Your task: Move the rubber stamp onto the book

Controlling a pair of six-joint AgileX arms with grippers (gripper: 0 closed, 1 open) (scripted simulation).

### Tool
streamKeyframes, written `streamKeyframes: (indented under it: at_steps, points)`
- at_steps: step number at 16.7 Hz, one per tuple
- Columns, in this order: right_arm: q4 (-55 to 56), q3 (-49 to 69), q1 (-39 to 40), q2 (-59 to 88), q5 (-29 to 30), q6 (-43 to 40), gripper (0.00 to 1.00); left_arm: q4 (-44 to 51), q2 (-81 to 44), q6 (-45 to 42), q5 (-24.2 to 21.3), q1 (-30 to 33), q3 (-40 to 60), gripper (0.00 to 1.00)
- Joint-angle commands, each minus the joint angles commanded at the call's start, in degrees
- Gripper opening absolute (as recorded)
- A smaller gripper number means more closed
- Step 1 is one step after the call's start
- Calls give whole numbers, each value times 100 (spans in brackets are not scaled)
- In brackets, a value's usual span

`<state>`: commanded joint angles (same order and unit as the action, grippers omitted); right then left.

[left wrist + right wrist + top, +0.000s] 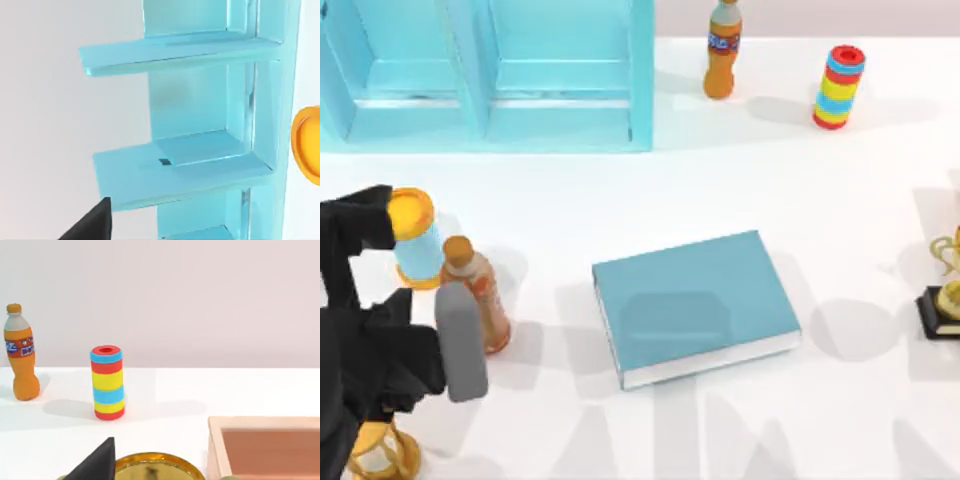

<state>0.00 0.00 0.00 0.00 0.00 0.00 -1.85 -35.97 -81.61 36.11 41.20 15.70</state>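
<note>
Lying flat mid-table with bare white room around it, the book [695,305] sits far right of the left gripper [380,340], whose grip I cannot tell.

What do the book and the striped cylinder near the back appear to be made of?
The book looks like matte card or cloth cover over paper: flat teal face, white page edges. The striped cylinder looks like matte plastic or foam; its uniform red, yellow and blue bands leave that open.
</note>
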Motion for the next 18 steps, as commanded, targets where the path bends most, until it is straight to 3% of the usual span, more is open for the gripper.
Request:
streamKeyframes:
  at_steps: [5,9,14,18]
  points:
    - [0,0,0,0,0,0,100,80,1782,4044,-1492,-1737,-759,100]
    - [0,0,0,0,0,0,100,134,2826,6374,-2574,-2962,-1207,100]
    - [0,0,0,0,0,0,100,179,3504,7940,-3468,-3965,-1525,100]
    - [0,0,0,0,0,0,100,185,3597,8161,-3611,-4120,-1571,100]
